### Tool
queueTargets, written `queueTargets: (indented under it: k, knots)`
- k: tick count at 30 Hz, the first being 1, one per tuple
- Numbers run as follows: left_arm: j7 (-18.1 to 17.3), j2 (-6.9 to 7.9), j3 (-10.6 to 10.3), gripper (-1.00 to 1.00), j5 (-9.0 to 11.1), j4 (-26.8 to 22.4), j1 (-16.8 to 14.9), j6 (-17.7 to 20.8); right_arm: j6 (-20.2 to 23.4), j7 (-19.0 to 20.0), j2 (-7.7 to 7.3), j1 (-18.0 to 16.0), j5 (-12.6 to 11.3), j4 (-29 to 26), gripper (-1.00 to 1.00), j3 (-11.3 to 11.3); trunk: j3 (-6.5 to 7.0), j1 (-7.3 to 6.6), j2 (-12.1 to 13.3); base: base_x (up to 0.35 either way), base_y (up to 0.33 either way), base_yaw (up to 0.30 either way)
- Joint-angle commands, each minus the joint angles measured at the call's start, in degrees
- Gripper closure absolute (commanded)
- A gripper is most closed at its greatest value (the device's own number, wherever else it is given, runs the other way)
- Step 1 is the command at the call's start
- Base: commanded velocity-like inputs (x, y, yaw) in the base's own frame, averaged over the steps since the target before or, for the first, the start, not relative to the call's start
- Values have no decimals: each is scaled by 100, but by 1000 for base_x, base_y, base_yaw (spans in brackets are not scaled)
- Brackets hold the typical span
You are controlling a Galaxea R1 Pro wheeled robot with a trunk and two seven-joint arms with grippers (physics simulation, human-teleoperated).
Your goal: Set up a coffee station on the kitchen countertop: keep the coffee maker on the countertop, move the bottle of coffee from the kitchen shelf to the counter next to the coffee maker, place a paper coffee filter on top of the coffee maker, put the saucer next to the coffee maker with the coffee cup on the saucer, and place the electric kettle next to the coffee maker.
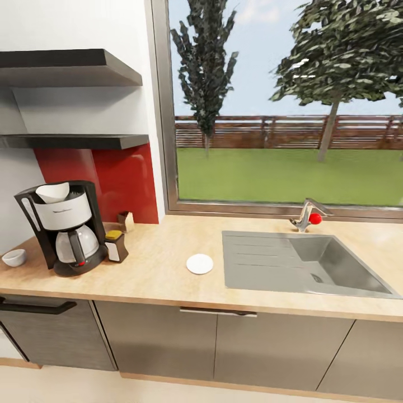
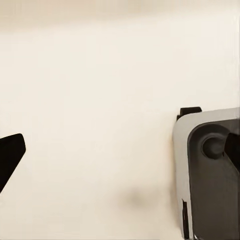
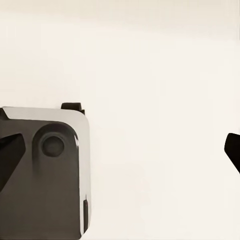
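Head view: long wood-grain worktop (image 1: 162, 268) with grey cabinet fronts below, a steel sink (image 1: 302, 263) set into its right part, a tap with a red knob (image 1: 308, 217) behind the sink. At the left, coffee maker (image 1: 64, 226) upright on the worktop, paper coffee filter (image 1: 53, 192) seated in its top. Bottle of coffee (image 1: 116, 245) just beside the machine on its right, orange-yellow cap up. Coffee cup (image 1: 14, 257) on the worktop left of the machine, near the edge of the view. Saucer (image 1: 200, 263) lying flat between bottle and sink, well apart from the cup. Two dark wall shelves above the machine; lower kitchen shelf (image 1: 78, 141) bare. Red backsplash panel (image 1: 120, 179) behind, large window (image 1: 285, 106) with lawn and trees to the right.

Left wrist view: pale floor below, dark fingertips (image 2: 10, 155) at opposite edges, jaws wide apart, nothing between; grey-and-black robot base (image 2: 207, 175) alongside.

Right wrist view: same pale floor, fingertips (image 3: 232, 147) far apart, jaws empty; robot base (image 3: 47, 170) beside.
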Motion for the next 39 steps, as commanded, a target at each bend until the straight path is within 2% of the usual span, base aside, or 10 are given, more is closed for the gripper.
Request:
queueTargets:
  k: [1,5,8,11,15,20,24,28,36,39]
  knots:
    - [24,1,-55,-100,44,-100,-7,-36,-20,38,1,-5,24,-11,-100,-53,-13,3,-12,-2,1,0]
    - [30,100,-13,-100,88,-1652,-73,-197,-139,42,33,-9,3,7,-100,-54,-13,3,-12,0,0,0]
    - [20,87,487,-100,115,-3176,-75,-754,-1119,49,465,-39,6,15,-100,-51,-13,3,-12,0,0,0]
    - [-14,53,870,-100,170,-3817,-72,-1220,-1900,58,849,-55,14,18,-100,-49,-13,3,-12,0,0,0]
    - [-22,46,1067,-100,703,-4906,-68,-1618,-2724,66,1251,-65,17,22,-100,-50,-13,3,-12,0,0,0]
    - [-13,69,1077,-100,1341,-6072,-80,-1655,-3038,62,1403,-67,5,77,-100,-50,-13,3,-12,0,0,0]
    - [-17,54,1066,-100,1391,-6777,-86,-1567,-3052,58,1347,-67,-10,84,-100,-82,-13,3,-12,0,0,0]
    - [-32,59,1049,-100,1350,-7534,-256,-621,-3052,44,1314,-67,-10,82,-100,-96,-13,3,-12,0,0,0]
    - [-273,47,1056,-100,1417,-7645,-2464,3108,-3082,182,1404,-93,27,243,-100,-42,-13,3,-12,0,0,0]
    - [-576,99,1083,-100,1417,-7666,-2894,3648,-3223,516,1404,-231,32,513,-100,-35,-13,3,-12,0,0,0]
